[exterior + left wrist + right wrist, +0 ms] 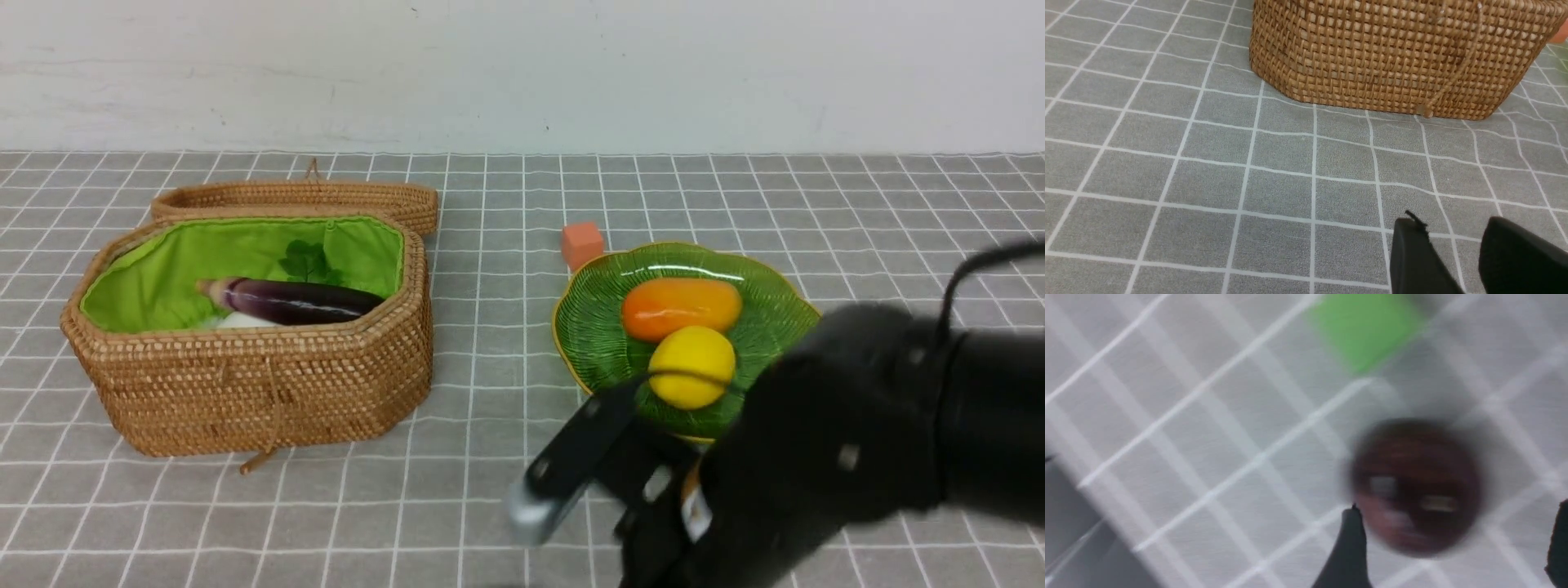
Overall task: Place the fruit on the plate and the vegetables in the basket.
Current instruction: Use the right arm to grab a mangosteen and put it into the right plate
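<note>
The wicker basket [245, 392] stands at the left with the purple eggplant [294, 300] lying over the white radish [241, 321] inside it. On the green plate [596, 327] rest the orange fruit [682, 306] and the lemon [692, 363]. My right arm [857, 425] hangs low in front of the plate. In the right wrist view my right gripper [1457, 510] is open just above a blurred maroon round fruit [1414, 486] on the cloth, close to one finger [1349, 547]. My left gripper [1453, 222] is open and empty, in front of the basket wall [1392, 53].
The wicker lid [302, 196] lies behind the basket. A small orange cube [582, 242] sits at the plate's far left edge. A blurred green patch [1367, 330] shows beyond the maroon fruit. Grey checked cloth [473, 490] covers the table.
</note>
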{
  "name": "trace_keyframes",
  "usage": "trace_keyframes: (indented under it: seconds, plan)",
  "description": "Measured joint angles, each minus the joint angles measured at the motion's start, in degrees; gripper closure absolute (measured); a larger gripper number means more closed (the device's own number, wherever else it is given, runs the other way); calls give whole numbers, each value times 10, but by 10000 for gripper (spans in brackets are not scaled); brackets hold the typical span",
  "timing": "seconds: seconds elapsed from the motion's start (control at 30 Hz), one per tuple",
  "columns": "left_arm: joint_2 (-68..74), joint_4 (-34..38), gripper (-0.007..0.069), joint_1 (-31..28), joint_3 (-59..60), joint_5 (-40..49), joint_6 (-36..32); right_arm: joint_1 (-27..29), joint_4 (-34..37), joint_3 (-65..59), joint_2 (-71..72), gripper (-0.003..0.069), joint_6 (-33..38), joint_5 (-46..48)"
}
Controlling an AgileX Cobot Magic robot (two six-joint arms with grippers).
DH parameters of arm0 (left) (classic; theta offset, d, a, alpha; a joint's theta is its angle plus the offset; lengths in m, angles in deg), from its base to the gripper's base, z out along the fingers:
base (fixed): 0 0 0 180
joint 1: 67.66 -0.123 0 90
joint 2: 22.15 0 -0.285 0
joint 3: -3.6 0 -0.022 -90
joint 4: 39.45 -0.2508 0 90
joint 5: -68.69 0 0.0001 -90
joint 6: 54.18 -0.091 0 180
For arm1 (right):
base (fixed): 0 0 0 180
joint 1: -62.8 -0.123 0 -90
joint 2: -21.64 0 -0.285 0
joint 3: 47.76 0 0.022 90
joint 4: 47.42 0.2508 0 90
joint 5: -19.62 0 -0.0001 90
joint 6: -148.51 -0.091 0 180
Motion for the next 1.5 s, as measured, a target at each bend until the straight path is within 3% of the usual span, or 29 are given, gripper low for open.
trace_keyframes:
  seconds: [0.17, 0.3, 0.67, 0.9, 1.1, 1.17, 1.3, 1.5]
  plan:
    - [0, 0, 386, 0, 0, 0, 0, -20, -20, -10, -22, 64, -52, -45]
    - [0, 0, 386, 0, 0, 0, 0, -20, -82, -10, -70, 64, -91, -64]
    - [0, 0, 386, 0, 0, 0, 0, -17, -94, 1, -90, 97, -98, -35]
    - [0, 0, 386, 0, 0, 0, 0, 52, -68, 44, -43, 97, -64, 0]
    - [0, 0, 386, 0, 0, 0, 0, 172, -42, 113, -23, 97, -35, 5]
    - [0, 0, 386, 0, 0, 0, 0, 228, -16, 143, -27, 97, -8, -7]
    - [0, 0, 386, 0, 0, 0, 0, 278, 35, 161, -41, 97, 43, -47]
    - [0, 0, 386, 0, 0, 0, 0, 303, 82, 163, -81, 97, 117, -138]
